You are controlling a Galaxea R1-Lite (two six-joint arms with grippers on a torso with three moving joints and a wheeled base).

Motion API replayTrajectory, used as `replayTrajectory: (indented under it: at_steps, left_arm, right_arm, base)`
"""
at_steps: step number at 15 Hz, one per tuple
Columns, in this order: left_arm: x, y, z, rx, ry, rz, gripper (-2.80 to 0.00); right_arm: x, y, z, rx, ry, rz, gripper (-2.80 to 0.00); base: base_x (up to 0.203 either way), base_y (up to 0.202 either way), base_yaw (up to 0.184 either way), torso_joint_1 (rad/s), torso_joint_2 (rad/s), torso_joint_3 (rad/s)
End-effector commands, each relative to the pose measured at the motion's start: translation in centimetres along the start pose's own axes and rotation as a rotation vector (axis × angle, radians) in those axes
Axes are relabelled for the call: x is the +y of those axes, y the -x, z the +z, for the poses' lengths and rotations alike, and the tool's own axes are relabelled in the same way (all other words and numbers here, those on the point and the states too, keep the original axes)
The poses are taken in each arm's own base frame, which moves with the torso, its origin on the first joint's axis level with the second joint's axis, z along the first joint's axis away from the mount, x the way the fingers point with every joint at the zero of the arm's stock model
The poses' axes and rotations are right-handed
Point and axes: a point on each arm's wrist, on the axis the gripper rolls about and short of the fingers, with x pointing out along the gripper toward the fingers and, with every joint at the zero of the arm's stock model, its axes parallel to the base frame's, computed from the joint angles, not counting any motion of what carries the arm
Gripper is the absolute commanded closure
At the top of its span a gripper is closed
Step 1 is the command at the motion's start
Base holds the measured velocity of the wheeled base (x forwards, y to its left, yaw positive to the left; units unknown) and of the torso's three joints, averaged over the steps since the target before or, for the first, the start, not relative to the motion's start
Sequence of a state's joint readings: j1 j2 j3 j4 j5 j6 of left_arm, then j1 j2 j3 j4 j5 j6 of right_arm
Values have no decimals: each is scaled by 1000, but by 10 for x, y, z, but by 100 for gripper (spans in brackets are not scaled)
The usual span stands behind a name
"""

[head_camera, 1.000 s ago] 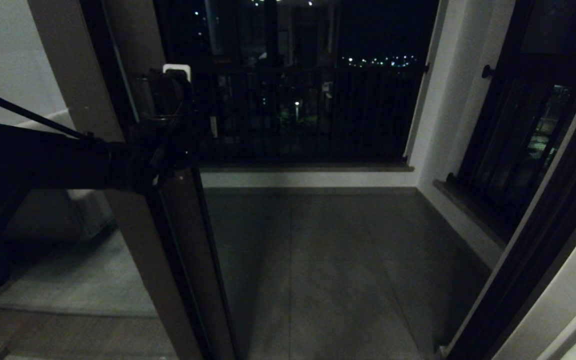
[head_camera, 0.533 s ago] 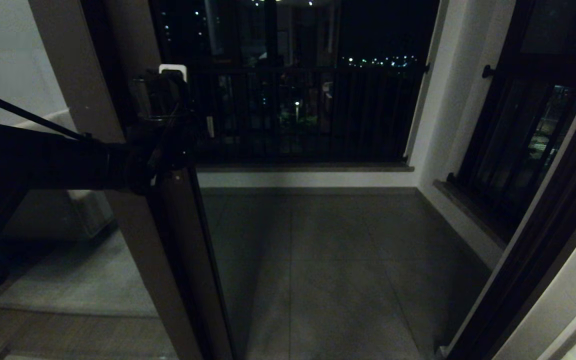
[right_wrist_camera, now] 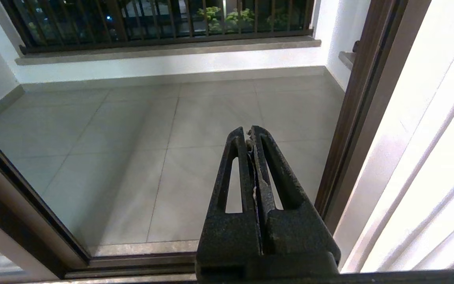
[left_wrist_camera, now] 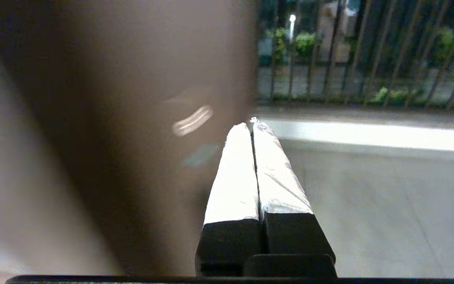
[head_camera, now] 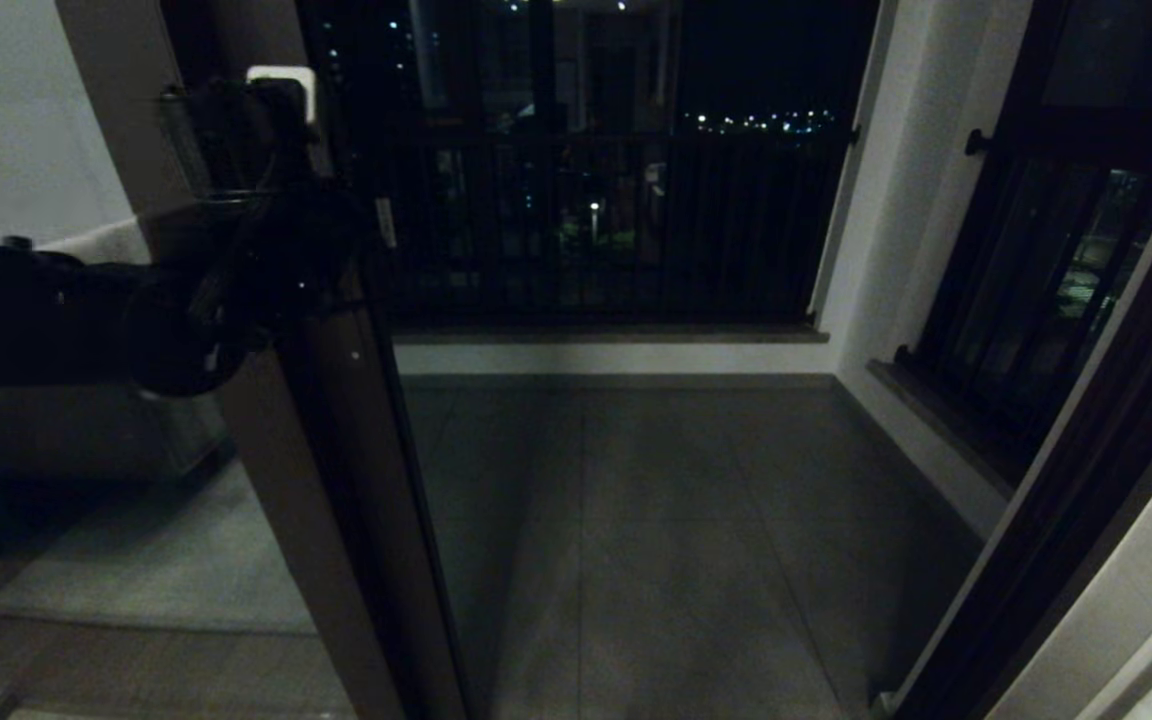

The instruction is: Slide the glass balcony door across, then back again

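Observation:
The glass balcony door (head_camera: 366, 560) stands at the left of the doorway, its dark brown stile running from top to floor. My left arm reaches in from the left, and the left gripper (head_camera: 281, 80) is high up against the stile, its white-taped fingers (left_wrist_camera: 231, 173) pressed together beside the brown frame (left_wrist_camera: 132, 150). It holds nothing. The recessed handle is hidden behind the arm. My right gripper (right_wrist_camera: 249, 132) is shut and empty, hanging over the threshold near the right jamb; it is out of the head view.
The doorway opens on a tiled balcony floor (head_camera: 656, 520) with a black railing (head_camera: 616, 230) and low wall at the back. A dark-framed window with a round knob (head_camera: 976, 143) is on the right, the right door jamb (head_camera: 1066, 520) nearer. The floor track (right_wrist_camera: 132, 262) lies below.
My left gripper has risen and moved left along the stile. The door edge has shifted slightly to the left with it.

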State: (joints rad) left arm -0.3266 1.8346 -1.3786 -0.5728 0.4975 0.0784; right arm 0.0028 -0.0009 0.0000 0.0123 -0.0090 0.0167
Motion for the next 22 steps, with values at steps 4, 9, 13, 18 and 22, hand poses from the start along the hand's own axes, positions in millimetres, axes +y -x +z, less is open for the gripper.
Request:
replayTrajectory:
  at_steps: [4,9,13,18,22]
  left_arm:
    - [73,137,17,-19,7,-63,0]
    - [137,255,0,-87,29,-62,0]
    - [181,341,-26,-106,-1,29,0]
    - [189,366,-48,-14,-58,389,0]
    - [184,371,-53,-10,-73,513,0]
  right_arm:
    - [0,0,0,2,0,0,0]
    - [0,0,0,2,0,0,0]
    - [0,0,0,2,0,0,0]
    - [0,0,0,2,0,0,0]
    - [0,0,0,2,0,0,0]
  base:
    - [0,0,0,0,0,0]
    - [0,0,0,0,0,0]
    - [0,0,0,0,0,0]
    - [0,0,0,0,0,0]
    - [0,0,0,0,0,0]
